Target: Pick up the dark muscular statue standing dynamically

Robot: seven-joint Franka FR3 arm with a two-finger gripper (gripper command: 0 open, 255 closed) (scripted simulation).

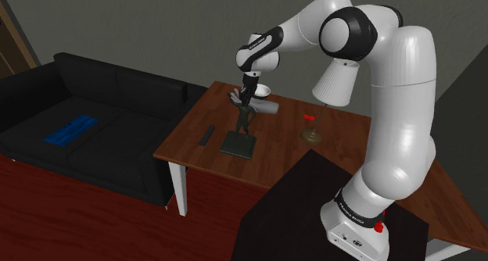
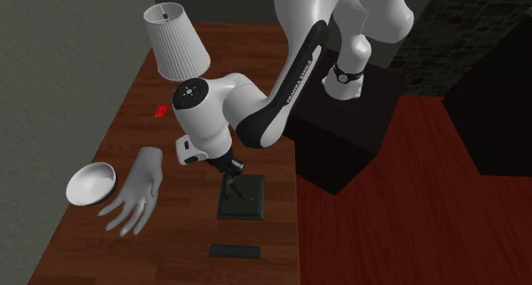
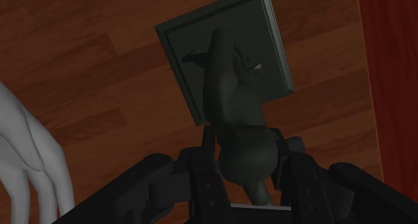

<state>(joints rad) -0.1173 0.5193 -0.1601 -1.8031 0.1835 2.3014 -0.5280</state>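
While my end effector (image 3: 246, 152) pinches the dark statue (image 3: 231, 88), a white bowl (image 2: 91, 183) sits beside a pale hand model (image 2: 136, 194) at the desk (image 2: 175, 251) edge; the arm (image 2: 298, 74) reads FRANKA EMIKA.

- the statue (image 3: 231, 88) is stood on the table (image 1: 188, 154) directly beneath the claw (image 3: 246, 149), its top clasped between the fingers.
- a hand model (image 2: 136, 192) is laid beside the claw, with a bowl (image 2: 91, 183) farther out.
- a remote (image 2: 234, 251) and a lamp (image 2: 177, 40) are placed on opposite sides of the claw.
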